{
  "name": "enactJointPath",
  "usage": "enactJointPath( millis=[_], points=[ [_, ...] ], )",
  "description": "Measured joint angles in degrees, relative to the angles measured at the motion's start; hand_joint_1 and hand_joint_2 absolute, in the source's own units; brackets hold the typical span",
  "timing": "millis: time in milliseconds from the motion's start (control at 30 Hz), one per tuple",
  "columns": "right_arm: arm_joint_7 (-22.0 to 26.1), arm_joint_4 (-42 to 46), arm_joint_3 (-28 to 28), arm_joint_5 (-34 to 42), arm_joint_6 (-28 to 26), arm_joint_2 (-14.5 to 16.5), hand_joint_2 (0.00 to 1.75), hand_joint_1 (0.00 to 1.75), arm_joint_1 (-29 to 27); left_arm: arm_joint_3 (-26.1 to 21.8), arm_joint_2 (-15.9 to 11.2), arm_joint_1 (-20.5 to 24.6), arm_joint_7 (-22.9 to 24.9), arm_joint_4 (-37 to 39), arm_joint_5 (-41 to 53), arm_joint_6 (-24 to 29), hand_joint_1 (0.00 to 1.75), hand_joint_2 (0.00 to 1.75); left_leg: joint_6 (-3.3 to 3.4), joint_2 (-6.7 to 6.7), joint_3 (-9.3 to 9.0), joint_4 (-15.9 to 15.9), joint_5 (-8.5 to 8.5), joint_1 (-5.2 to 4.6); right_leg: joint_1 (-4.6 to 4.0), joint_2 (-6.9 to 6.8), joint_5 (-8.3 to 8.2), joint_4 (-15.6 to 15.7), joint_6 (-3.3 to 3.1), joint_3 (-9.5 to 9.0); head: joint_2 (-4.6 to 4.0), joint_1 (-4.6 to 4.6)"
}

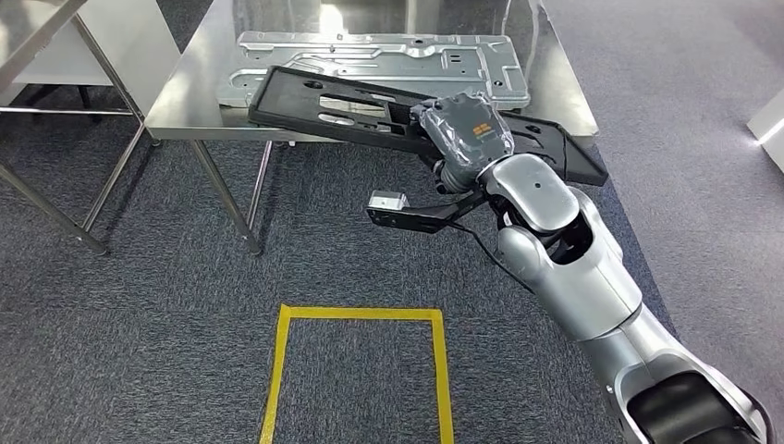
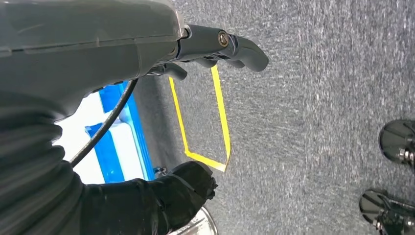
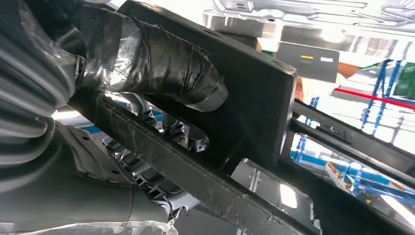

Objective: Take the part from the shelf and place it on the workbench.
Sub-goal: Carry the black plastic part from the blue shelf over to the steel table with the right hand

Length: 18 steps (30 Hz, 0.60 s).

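Observation:
A long flat black part (image 1: 324, 97) with cut-outs lies tilted over the front edge of the steel workbench (image 1: 189, 88), its right end hanging past the table. My right hand (image 1: 467, 129) grips it near the middle. In the right wrist view the taped thumb (image 3: 161, 63) presses on the black part (image 3: 254, 103) and the fingers (image 3: 178, 134) curl through a slot. My left hand (image 2: 220, 46) hangs over the carpet with its fingers loosely curled and nothing in it.
A silver stamped metal plate (image 1: 388, 60) lies on the workbench behind the black part. A yellow tape square (image 1: 361, 370) marks the grey carpet in front of the table. Another table's legs (image 1: 55, 148) stand at the left.

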<state>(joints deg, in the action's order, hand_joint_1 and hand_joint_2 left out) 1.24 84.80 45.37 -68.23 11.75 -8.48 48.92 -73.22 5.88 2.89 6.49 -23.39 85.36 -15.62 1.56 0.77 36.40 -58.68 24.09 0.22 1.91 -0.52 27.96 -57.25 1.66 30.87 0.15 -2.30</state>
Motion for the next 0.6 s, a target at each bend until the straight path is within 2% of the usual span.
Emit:
enactJointPath(
  millis=[133,233,267,300,367,400,433,467,533,567,600],
  points=[
    [0.0,0.0,0.2,0.2,0.2,0.0,1.75,1.75,0.4,0.0,0.0,0.0,0.0,0.0,0.0,0.0,0.0,1.75,0.41,0.02,0.1,-0.2,0.26,-0.22,0.24,0.0,0.09,0.1,0.53,-0.03,0.0,0.01],
    [0.0,0.0,0.2,0.2,0.2,-0.1,1.75,1.75,0.6,0.0,0.1,0.0,0.0,0.0,0.0,0.0,0.0,1.75,1.05,0.0,-0.35,0.4,0.17,-0.02,0.37,0.04,0.51,-0.2,1.07,-0.04,0.0,0.02],
    [0.0,0.0,0.2,0.3,0.2,-0.2,1.75,1.75,0.7,0.0,0.1,0.0,0.0,-0.1,0.0,0.0,0.0,1.75,1.32,-0.05,-0.69,0.8,0.07,0.12,0.39,0.08,1.3,-1.4,1.12,0.51,0.0,0.03],
    [0.0,0.0,0.2,0.3,0.2,-0.3,1.75,1.75,0.8,0.0,0.2,0.0,0.0,-0.1,0.0,0.0,0.0,1.75,1.56,-0.11,-1.0,1.1,-0.02,0.26,0.35,0.15,2.62,-4.0,1.06,1.76,0.0,0.05],
    [0.0,-0.1,0.3,0.3,0.2,-0.5,1.75,1.75,1.0,0.0,0.4,0.0,0.0,-0.1,0.0,-0.1,0.0,1.75,1.88,-0.18,-1.21,1.1,0.1,0.12,0.12,0.27,5.74,-11.8,0.8,5.93,0.0,0.07],
    [0.0,-0.1,0.3,0.4,0.3,-0.6,1.75,1.75,1.0,0.0,0.4,0.1,0.0,-0.1,0.0,-0.1,0.0,1.75,1.97,-0.15,-1.24,1.1,0.22,0.03,0.0,0.32,6.51,-15.0,0.69,7.91,0.0,0.06],
    [0.0,-0.2,0.4,0.4,0.3,-0.7,1.75,1.75,1.0,0.0,0.4,0.1,0.0,-0.1,0.0,-0.1,0.0,1.75,2.0,-0.07,-1.3,0.9,0.38,-0.06,-0.09,0.33,6.16,-16.4,0.54,9.05,0.0,0.06],
    [0.1,-0.3,0.4,0.4,0.3,-0.8,1.75,1.75,1.0,0.0,0.4,0.1,0.0,-0.1,0.0,-0.1,0.0,1.75,1.96,0.05,-1.38,0.7,0.6,-0.13,-0.16,0.33,4.67,-15.5,0.32,9.1,0.0,0.06],
    [0.1,-0.4,0.6,0.4,0.3,-0.9,1.75,1.75,1.0,0.0,0.5,0.0,-0.1,-0.1,0.0,-0.1,0.0,1.75,1.66,0.3,-1.62,0.2,1.17,-0.18,-0.43,0.34,0.36,-9.0,-0.47,6.66,0.0,0.05],
    [0.1,-0.4,0.6,0.4,0.3,-1.0,1.75,1.75,1.1,0.0,0.5,0.0,-0.1,-0.1,0.0,-0.1,0.0,1.75,1.43,0.39,-1.64,0.0,1.43,-0.29,-0.65,0.33,-1.03,-5.7,-0.85,5.27,0.0,0.06],
    [0.1,-0.4,0.6,0.4,0.3,-1.1,1.75,1.75,1.2,0.0,0.6,-0.1,-0.1,-0.2,0.0,-0.1,0.0,1.75,1.13,0.44,-1.58,-0.2,1.58,-0.34,-0.85,0.32,-1.64,-3.5,-1.15,4.31,0.0,0.04]
  ],
)
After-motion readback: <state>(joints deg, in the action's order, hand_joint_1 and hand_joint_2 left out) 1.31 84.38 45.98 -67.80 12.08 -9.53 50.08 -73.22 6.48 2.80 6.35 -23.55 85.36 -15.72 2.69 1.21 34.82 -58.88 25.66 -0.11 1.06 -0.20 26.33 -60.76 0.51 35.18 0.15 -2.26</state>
